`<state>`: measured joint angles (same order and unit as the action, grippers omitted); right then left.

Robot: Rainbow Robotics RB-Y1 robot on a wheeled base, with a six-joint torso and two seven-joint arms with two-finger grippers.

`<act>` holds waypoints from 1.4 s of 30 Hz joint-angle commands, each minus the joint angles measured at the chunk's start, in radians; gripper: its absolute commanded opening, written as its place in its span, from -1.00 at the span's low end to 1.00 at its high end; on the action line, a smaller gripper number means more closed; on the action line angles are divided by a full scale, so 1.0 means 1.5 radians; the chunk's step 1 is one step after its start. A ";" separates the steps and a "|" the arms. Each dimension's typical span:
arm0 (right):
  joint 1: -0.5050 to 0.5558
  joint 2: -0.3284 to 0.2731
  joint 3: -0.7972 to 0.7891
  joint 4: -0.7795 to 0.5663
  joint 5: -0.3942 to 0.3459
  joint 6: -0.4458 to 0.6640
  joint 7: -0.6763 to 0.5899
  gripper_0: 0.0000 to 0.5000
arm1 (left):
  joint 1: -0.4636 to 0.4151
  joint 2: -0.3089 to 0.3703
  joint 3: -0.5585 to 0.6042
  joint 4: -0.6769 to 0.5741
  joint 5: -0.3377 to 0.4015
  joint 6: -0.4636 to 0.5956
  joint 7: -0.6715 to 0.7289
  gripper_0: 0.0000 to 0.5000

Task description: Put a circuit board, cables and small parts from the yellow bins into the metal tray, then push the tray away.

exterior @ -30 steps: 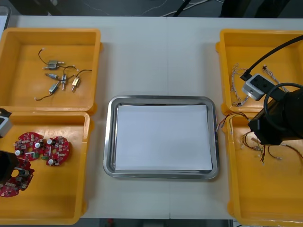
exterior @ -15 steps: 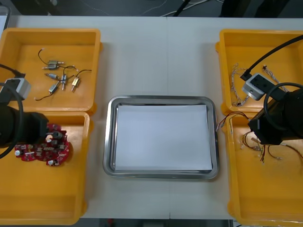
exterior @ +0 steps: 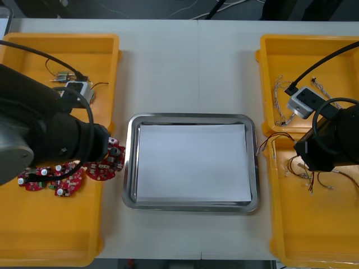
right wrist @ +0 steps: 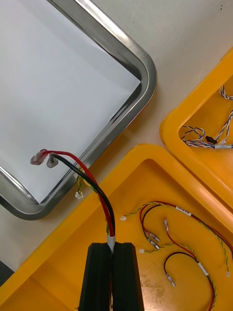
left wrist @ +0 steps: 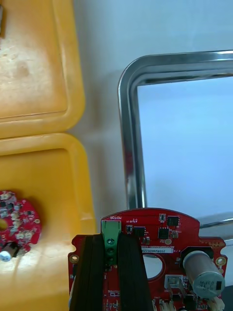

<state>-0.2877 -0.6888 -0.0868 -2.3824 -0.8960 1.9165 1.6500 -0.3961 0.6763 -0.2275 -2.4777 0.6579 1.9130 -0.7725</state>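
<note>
My left gripper (left wrist: 110, 257) is shut on the green connector of a round red circuit board (left wrist: 165, 240). It holds the board (exterior: 107, 162) above the gap between the near left yellow bin (exterior: 56, 235) and the metal tray (exterior: 190, 118), white inside. My right gripper (right wrist: 113, 272) is shut on a red and black cable (right wrist: 92, 184) above the near right bin (right wrist: 58, 252). The cable's metal ends (right wrist: 42, 158) hang over the tray's corner (right wrist: 145, 73).
Two more boards (exterior: 50, 176) lie in the near left bin. The far left bin (exterior: 61, 40) holds small metal parts (exterior: 59, 75), partly under my left arm. Twisted cables (exterior: 280, 95) lie in the far right bin (exterior: 308, 45); red and yellow cables (right wrist: 184, 233) lie in the near right one.
My left arm has lifted a board out of the near left bin and carried it right, up to the tray's left rim. The right arm has not moved.
</note>
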 commanded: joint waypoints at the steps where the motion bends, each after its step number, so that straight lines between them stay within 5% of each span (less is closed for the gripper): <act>1: -0.016 -0.016 0.007 -0.020 0.004 0.002 -0.001 -1.00 | -0.065 -0.037 -0.071 -0.001 -0.044 0.005 0.134 -1.00; 9: -0.016 -0.016 0.007 -0.020 0.004 0.002 -0.001 -1.00 | -0.095 -0.081 -0.199 0.076 -0.181 0.001 0.147 -1.00; 17: -0.016 -0.016 0.007 -0.020 0.004 0.002 -0.001 -1.00 | -0.096 -0.089 -0.270 0.137 -0.238 -0.070 0.147 -1.00; 42: -0.016 -0.016 0.007 -0.020 0.004 0.002 -0.001 -1.00 | -0.098 -0.102 -0.363 0.208 -0.264 -0.158 0.150 -1.00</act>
<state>-0.2878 -0.6888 -0.0867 -2.3827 -0.8958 1.9165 1.6500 -0.5084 0.5496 -0.7411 -2.1680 0.2759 1.7024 -0.4942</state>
